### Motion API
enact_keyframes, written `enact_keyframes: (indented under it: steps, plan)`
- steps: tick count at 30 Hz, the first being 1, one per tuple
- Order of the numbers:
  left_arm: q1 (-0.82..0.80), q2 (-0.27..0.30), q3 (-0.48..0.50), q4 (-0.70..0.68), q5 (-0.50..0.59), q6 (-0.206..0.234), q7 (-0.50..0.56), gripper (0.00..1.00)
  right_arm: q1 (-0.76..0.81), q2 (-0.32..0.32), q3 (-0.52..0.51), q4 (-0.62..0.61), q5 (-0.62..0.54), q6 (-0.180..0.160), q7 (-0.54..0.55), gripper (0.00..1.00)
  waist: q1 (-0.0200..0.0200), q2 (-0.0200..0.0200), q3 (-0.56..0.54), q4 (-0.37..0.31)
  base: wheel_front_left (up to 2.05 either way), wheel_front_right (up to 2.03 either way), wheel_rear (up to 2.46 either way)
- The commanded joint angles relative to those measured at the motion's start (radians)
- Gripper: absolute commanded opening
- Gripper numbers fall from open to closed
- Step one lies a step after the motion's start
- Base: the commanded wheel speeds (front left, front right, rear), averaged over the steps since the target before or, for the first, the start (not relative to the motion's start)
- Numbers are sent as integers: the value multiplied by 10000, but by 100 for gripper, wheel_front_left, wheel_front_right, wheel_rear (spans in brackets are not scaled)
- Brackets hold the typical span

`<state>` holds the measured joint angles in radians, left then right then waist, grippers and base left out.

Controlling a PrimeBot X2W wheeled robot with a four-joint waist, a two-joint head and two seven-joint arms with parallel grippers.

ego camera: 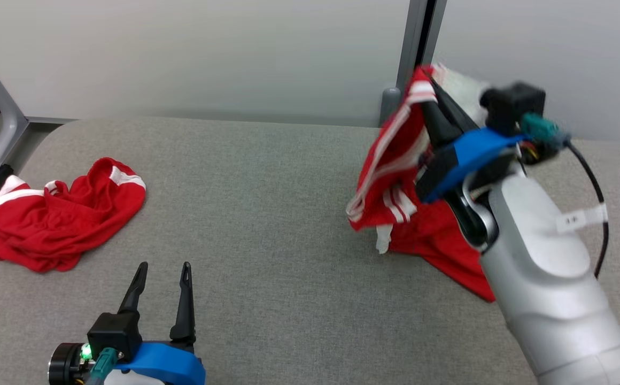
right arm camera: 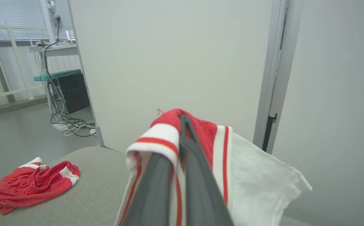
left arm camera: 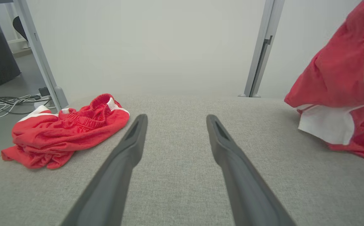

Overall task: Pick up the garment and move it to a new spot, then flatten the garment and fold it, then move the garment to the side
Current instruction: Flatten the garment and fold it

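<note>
Clenched in the right hand (ego camera: 432, 88), the garment (ego camera: 390, 176) should be lifted fully clear before being carried; the left hand (ego camera: 163, 270) is held open.

A pale wall (ego camera: 181, 53) backs the grey fabric table (ego camera: 288, 240), grey floor (right arm camera: 18, 131) beside.

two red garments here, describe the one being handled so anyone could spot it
Look at the right side of the grey table, near the upright post behind it. A red garment with white stripes hangs there, partly lifted, pinched in the right claw. The other red garment lies crumpled on the table's left, untouched.
</note>
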<state>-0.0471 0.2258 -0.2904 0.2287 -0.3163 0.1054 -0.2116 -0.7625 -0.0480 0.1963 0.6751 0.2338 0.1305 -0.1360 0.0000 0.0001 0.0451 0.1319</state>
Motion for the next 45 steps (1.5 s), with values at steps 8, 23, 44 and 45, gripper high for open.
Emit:
enact_keyframes:
  steps: [8, 23, 44, 45]
  plan:
    - [-335, -12, -55, -255, -25, 69, -28, 100, -2391, -46, 1660, -1121, 2097, 5, 568, 0, 0, -1, 482, 167, 0, 0, 0]
    - [-620, -38, -113, -256, -70, 138, -166, 100, -4754, -55, 1623, 191, 6003, 5, -1105, 0, 0, -1, 873, 209, 0, 0, 0]
    - [-1129, -168, -581, -35, -66, -135, -264, 100, -3270, -2149, -2201, 4616, 2029, 5, -1306, 0, 0, -1, 1522, 581, 0, 0, 0]
    - [-1125, -168, -586, -14, -74, -130, -276, 100, -3250, -2063, -2196, 4370, 1840, 5, -1306, 0, 0, -1, 1492, 598, 0, 0, 0]
